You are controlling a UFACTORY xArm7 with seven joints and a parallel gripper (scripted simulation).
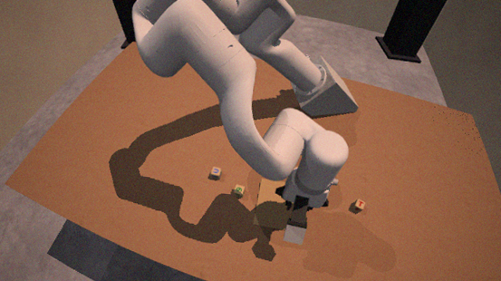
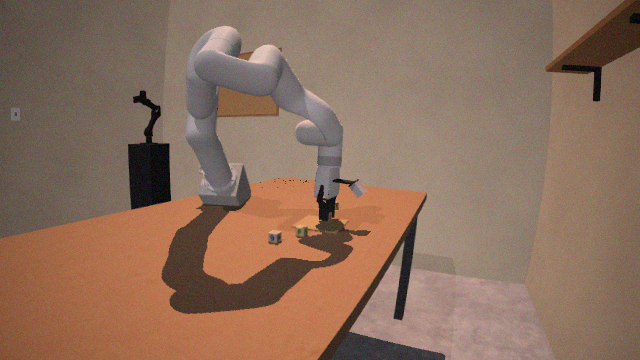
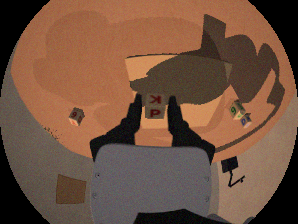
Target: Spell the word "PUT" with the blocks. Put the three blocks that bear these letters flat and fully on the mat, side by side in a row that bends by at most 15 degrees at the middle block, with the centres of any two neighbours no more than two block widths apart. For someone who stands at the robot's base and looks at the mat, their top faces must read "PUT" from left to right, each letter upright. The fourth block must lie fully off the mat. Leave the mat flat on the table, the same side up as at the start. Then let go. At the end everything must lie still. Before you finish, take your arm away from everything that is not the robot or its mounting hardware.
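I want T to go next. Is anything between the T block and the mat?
No block lies between the T block and the mat. Only the tool, open around the P block, stands over the mat.

Four letter blocks: U (image 1: 215,172), green (image 1: 239,190), T (image 1: 359,205), P (image 3: 153,108); one mat (image 1: 269,192); one arm (image 1: 221,65).

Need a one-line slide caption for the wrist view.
Open fingers straddle the P block resting on the mat.
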